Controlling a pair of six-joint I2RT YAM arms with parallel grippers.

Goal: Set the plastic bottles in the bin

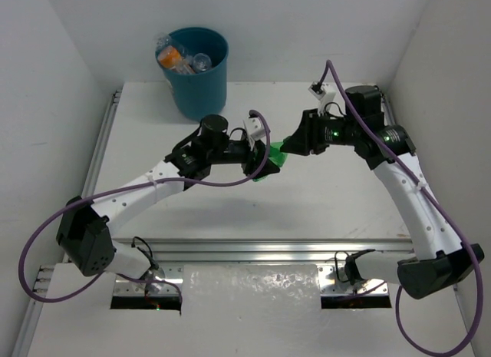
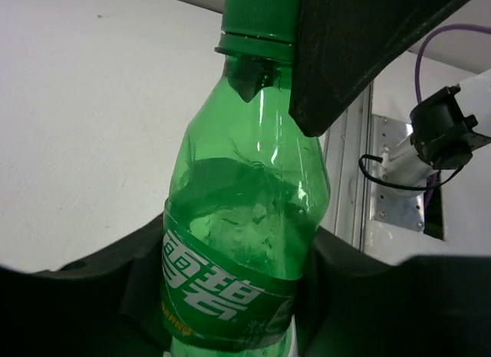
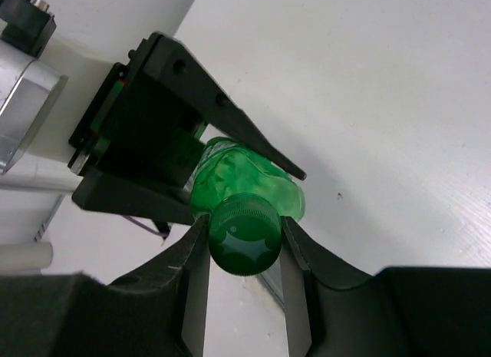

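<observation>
The small green plastic bottle (image 1: 276, 156) with a green screw cap (image 3: 244, 238) is held in the air over the middle of the white table (image 1: 345, 207), tilted between the two arms with the cap end higher. The left gripper (image 1: 259, 166) has its fingers (image 2: 92, 295) clamped on the labelled body of the bottle. The right gripper (image 1: 288, 146) has its fingers (image 3: 196, 276) pressed against either side of the cap. The round teal-blue plastic bin (image 1: 201, 92) stands at the far edge of the table, well apart from the bottle and behind the left gripper. Inside it lie other bottles, among them an orange-labelled one (image 1: 170, 59) and a clear one (image 1: 201, 62).
</observation>
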